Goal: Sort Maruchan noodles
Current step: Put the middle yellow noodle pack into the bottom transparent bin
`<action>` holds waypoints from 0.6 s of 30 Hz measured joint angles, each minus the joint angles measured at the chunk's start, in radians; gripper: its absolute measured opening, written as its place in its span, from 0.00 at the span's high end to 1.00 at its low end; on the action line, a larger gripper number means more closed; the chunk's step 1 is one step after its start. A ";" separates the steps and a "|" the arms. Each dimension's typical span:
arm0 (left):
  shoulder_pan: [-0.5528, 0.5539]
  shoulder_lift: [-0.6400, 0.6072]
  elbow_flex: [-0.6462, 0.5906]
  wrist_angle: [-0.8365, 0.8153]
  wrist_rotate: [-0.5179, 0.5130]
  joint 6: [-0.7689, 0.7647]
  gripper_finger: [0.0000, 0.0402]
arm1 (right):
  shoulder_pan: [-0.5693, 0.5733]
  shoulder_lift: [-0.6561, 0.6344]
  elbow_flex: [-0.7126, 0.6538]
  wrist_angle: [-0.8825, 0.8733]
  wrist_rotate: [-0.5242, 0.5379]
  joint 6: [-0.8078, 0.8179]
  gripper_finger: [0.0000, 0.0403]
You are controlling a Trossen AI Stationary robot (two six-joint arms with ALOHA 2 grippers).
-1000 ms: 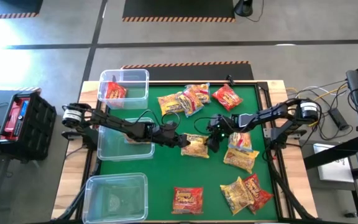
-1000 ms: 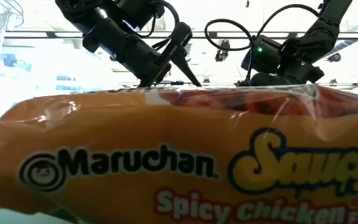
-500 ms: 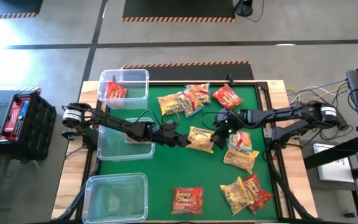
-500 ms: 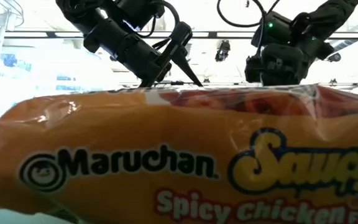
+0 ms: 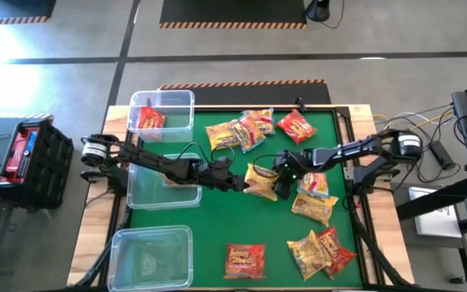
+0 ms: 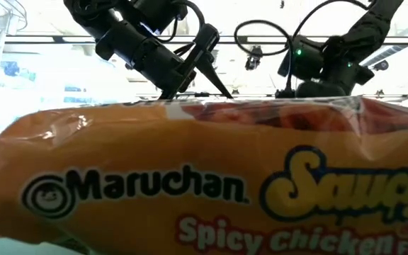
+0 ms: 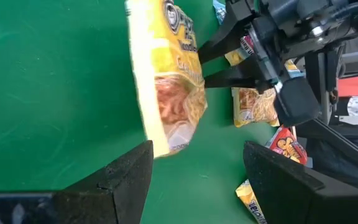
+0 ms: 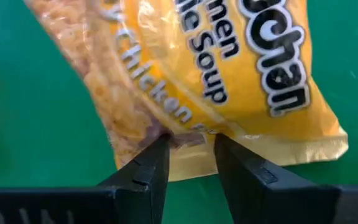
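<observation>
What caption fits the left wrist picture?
Right gripper holds a yellow noodle packet up before the open left gripper.

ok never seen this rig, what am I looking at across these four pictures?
Two dark robot arms at a green table, sorting ramen packets into clear bins. The overhead picture shows everything: the left gripper and right gripper meet mid-table at a yellow packet. The table-level picture is mostly blocked by an orange packet lying right before the lens. The other two pictures come from cameras on each wrist. The right wrist one shows its fingers pinching the yellow packet's edge and holding it above the table. The left wrist one shows its open fingers just short of that packet. More packets lie scattered around, and one red packet is already in a bin.
</observation>
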 joint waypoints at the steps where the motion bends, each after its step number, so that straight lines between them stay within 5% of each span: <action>1: 0.000 0.000 0.000 0.000 0.000 0.000 0.42 | 0.000 0.014 0.002 0.008 0.014 -0.010 0.70; 18: 0.000 0.000 0.000 -0.117 -0.082 -0.075 0.42 | 0.000 0.211 0.003 0.119 0.049 -0.024 0.70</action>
